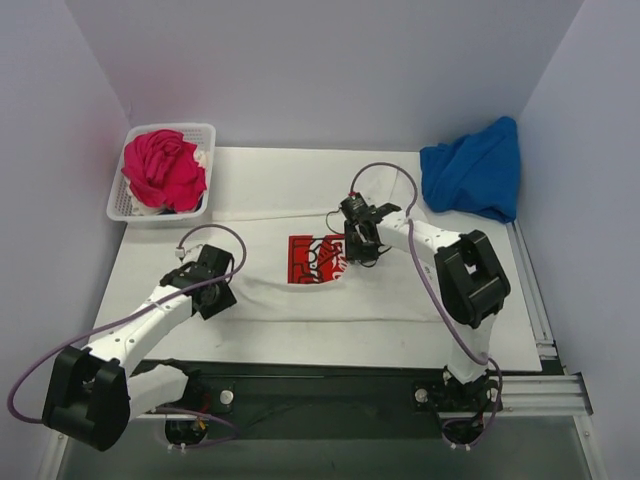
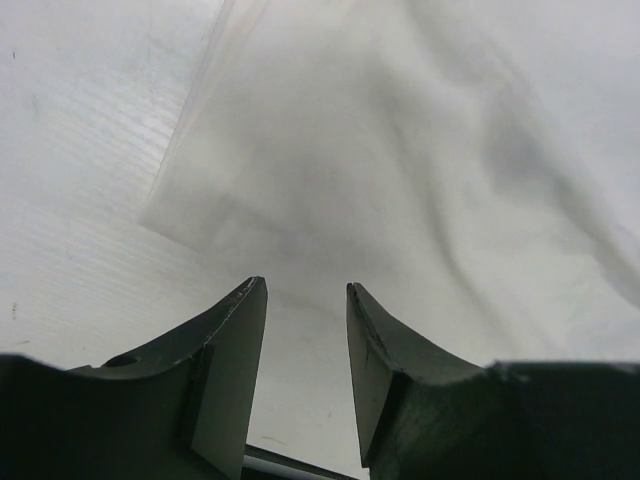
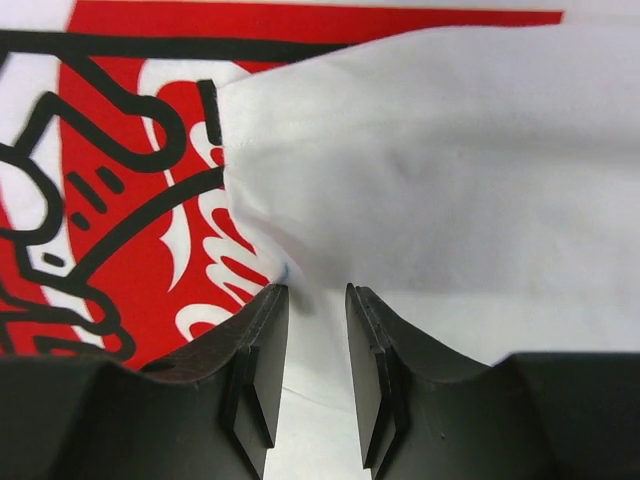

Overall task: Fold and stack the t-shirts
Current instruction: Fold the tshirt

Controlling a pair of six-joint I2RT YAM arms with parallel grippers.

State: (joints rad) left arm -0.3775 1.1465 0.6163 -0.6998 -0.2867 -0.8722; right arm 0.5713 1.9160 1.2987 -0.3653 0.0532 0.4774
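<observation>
On the tabletop point(image 1: 300, 175), a basket point(image 1: 118, 205) sits in the far left corner with bunched shirts point(image 1: 162, 170) heaped inside it. Over in the far right corner, by the right wall, lies a crumpled shirt point(image 1: 472, 180). Nearer the arms, a large shirt point(image 1: 390, 290) is spread flat across the middle, its chest print point(image 1: 310, 260) about at the centre. A folded-over flap point(image 3: 450, 150) of that shirt lies on the print's right part. The right hand point(image 3: 317, 290) is over the print's right edge, right at the flap's edge. The left hand point(image 2: 305, 290) is at the large shirt's left end, the cloth's edge just ahead of it.
</observation>
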